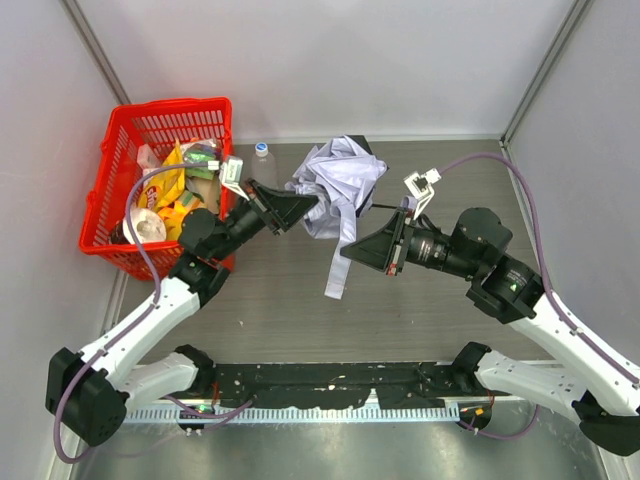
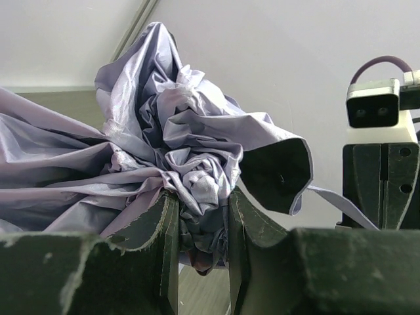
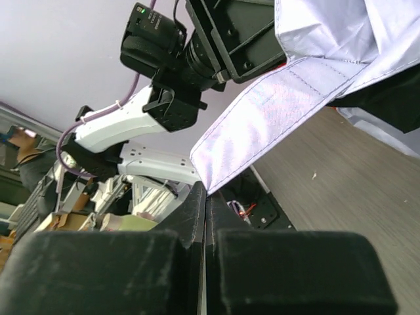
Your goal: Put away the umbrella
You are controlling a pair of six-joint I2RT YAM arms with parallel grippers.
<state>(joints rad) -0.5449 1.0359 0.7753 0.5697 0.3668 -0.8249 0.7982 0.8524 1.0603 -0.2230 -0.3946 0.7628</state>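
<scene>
The umbrella [image 1: 335, 180] is a crumpled pale lavender bundle held above the table's back middle. My left gripper [image 1: 312, 208] is shut on a bunched fold of its fabric [image 2: 190, 170], which fills the gap between the jaws of the left gripper [image 2: 200, 197]. Its strap [image 1: 337, 270] hangs down from the bundle. My right gripper [image 1: 345, 255] points left at that strap with its jaws pressed together. In the right wrist view the end corner of the strap [image 3: 282, 111] meets the tips of the right gripper [image 3: 205, 193]. I cannot tell whether the corner is pinched.
A red basket [image 1: 120, 120] with snack packets stands at the back left, just behind my left arm. A clear plastic bottle [image 1: 264, 160] stands between the basket and the umbrella. Grey walls close in the back and both sides.
</scene>
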